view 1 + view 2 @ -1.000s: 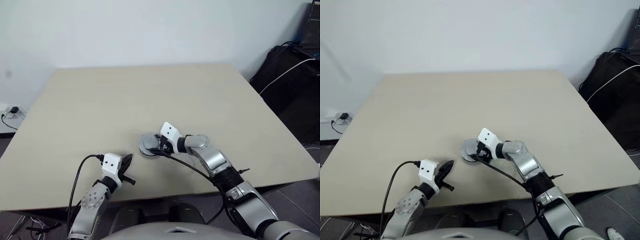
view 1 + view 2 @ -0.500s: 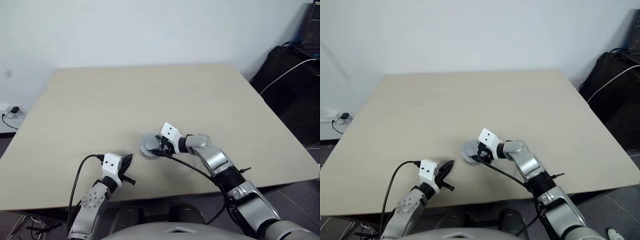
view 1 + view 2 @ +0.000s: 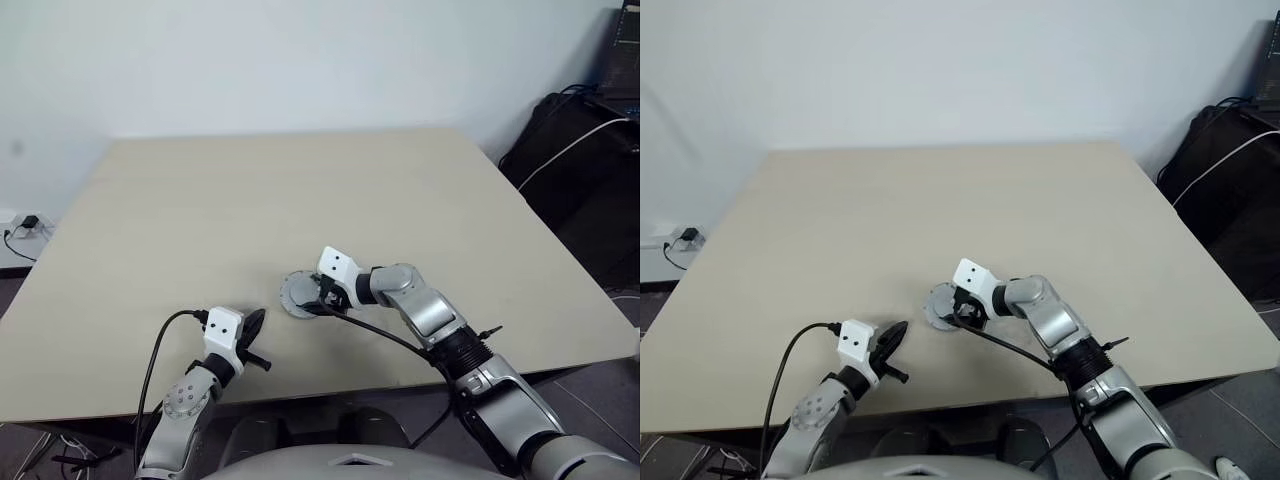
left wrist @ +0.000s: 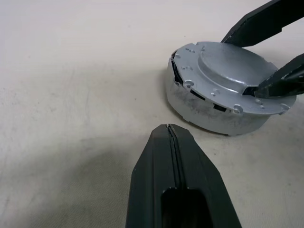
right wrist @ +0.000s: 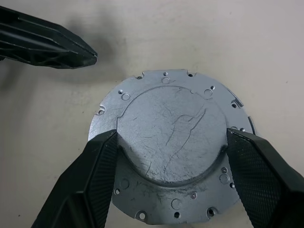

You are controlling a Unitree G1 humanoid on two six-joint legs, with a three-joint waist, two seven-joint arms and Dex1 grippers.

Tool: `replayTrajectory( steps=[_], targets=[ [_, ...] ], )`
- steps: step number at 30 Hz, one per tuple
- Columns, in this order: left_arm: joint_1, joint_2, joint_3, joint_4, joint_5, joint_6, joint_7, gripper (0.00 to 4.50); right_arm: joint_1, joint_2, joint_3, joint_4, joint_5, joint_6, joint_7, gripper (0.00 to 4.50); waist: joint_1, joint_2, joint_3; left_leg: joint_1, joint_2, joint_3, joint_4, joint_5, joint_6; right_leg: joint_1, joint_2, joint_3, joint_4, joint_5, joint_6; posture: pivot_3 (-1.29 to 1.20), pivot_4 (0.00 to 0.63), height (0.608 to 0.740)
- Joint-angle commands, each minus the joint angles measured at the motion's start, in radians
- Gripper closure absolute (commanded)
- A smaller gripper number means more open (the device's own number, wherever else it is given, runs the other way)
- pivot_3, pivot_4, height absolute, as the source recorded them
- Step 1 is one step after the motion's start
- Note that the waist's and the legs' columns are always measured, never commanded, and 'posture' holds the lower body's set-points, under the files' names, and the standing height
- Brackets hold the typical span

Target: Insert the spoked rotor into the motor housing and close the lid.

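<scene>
Looking from the head views, you see the beige bench point(image 3: 300, 190) wide and bare, its near edge just below both arms. The lid point(image 3: 297, 293), plain silver face up with raised middle, sits on a round grey body near that edge. Your right gripper point(image 3: 318, 297) reaches in from the right; your left gripper point(image 3: 255, 325) rests well apart to the lid's left. A dark bag point(image 3: 575, 150) stands off the bench's right edge.

Left wrist view: your left gripper's fingers point(image 4: 173, 161) are pressed together, short of the metal stack.

Right wrist view: your right gripper's ribbed fingers point(image 5: 95, 175) are spread against opposite sides of the raised middle of the scratched lid point(image 5: 171, 137).
</scene>
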Motion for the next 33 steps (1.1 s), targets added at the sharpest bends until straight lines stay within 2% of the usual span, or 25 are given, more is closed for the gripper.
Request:
replayTrajectory(
  steps=[1,9,23,33],
  targets=[
    [-0.004,-0.004,0.001,-0.052,0.005,-0.002,0.003,4.5,-0.002,0.008,0.007,-0.001,-0.007,0.025,-0.006,1.34,0.0,0.0,-0.001,0.0,0.0,0.0,0.0,0.0,0.0,0.0,0.0,0.0,0.0,0.0,0.0,0.0,0.0,0.74],
    [0.0,-0.003,0.001,-0.054,0.005,0.001,0.003,4.5,0.0,0.036,-0.024,0.026,-0.018,-0.032,-0.079,1.34,-0.005,0.0,-0.001,0.001,0.001,0.0,0.0,0.001,-0.002,0.0,0.0,0.0,0.001,0.001,-0.001,0.0,0.0,0.74],
    [0.004,-0.004,0.002,-0.057,0.004,0.007,0.003,4.5,0.001,0.04,-0.026,0.055,-0.023,-0.142,-0.091,1.34,-0.001,0.0,-0.001,0.002,0.002,0.0,0.0,0.001,-0.002,0.0,0.0,-0.001,0.004,0.001,-0.002,0.0,0.0,0.74],
    [0.001,-0.006,0.002,-0.055,0.004,0.007,0.003,4.5,-0.025,0.029,-0.007,0.078,-0.039,-0.068,-0.072,1.34,0.0,0.0,-0.001,0.002,0.002,0.0,0.0,0.001,-0.001,-0.001,0.0,-0.001,0.004,0.0,-0.004,0.0,0.0,0.74]
  ],
)
